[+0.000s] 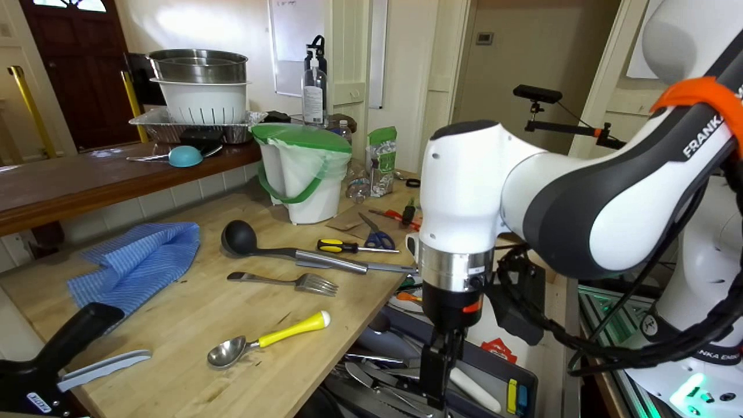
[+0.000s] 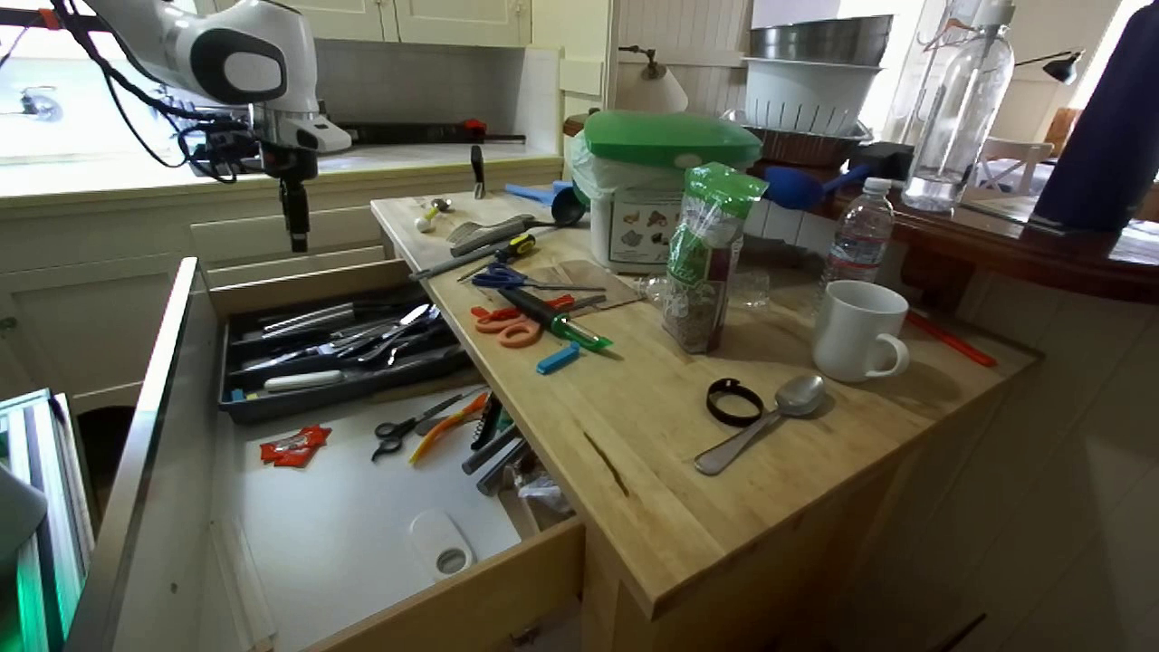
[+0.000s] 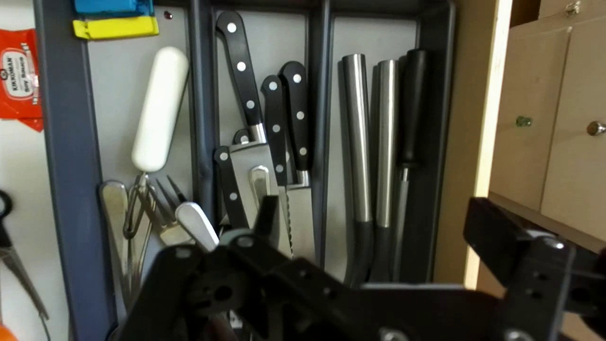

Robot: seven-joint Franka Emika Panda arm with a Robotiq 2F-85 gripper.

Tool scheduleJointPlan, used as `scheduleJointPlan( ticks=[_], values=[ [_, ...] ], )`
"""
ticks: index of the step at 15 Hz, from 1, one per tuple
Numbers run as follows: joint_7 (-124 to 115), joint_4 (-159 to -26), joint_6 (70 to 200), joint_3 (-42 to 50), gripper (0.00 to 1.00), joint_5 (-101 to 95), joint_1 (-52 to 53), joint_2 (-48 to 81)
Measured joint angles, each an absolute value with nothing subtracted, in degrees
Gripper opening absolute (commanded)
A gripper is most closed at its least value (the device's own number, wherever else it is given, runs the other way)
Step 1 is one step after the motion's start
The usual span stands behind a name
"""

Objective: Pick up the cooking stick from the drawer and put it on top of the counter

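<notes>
A black two-fingered robot gripper (image 3: pixel 370 213), spread wide and holding nothing, hangs over two slim steel-handled utensils (image 3: pixel 387 142), one probably the long, black-necked cooking stick (image 3: pixel 357 137), lying crosswise to its closing line in a dark-grey plastic tray (image 3: pixel 75 189) inside a light-wood drawer (image 3: pixel 466 142), their heads hidden behind the gripper.

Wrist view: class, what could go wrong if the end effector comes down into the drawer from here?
The open end effector might grab two metal handles at once, since they lie close together. One finger seems to line up with the knives and could snag them. The other finger seems to overlap the wooden edge of the drawer and might strike it.
</notes>
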State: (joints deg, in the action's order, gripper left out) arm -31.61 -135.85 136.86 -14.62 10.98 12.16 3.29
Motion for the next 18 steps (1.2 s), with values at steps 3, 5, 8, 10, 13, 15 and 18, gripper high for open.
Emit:
scheduleJointPlan(
  ticks=[3,5,8,10,13,15,18],
  values=[
    [-31.5,-137.5,141.2,-14.6,1.0,12.4,13.0,7.5],
    [-36.0,-137.5,142.5,-14.0,1.0,10.2,14.0,10.2],
    [-44.7,-136.3,142.9,-12.2,1.0,5.2,16.4,13.4],
    [-50.9,-135.0,142.9,-10.6,1.0,0.9,18.3,15.3],
    [-54.6,-131.6,142.4,-9.2,1.0,-1.9,19.9,18.9],
    [-54.6,-129.9,142.2,-8.9,1.0,-1.9,19.9,20.8],
    [-51.7,-129.9,145.4,-8.9,1.0,-2.0,19.8,21.1]
  ],
)
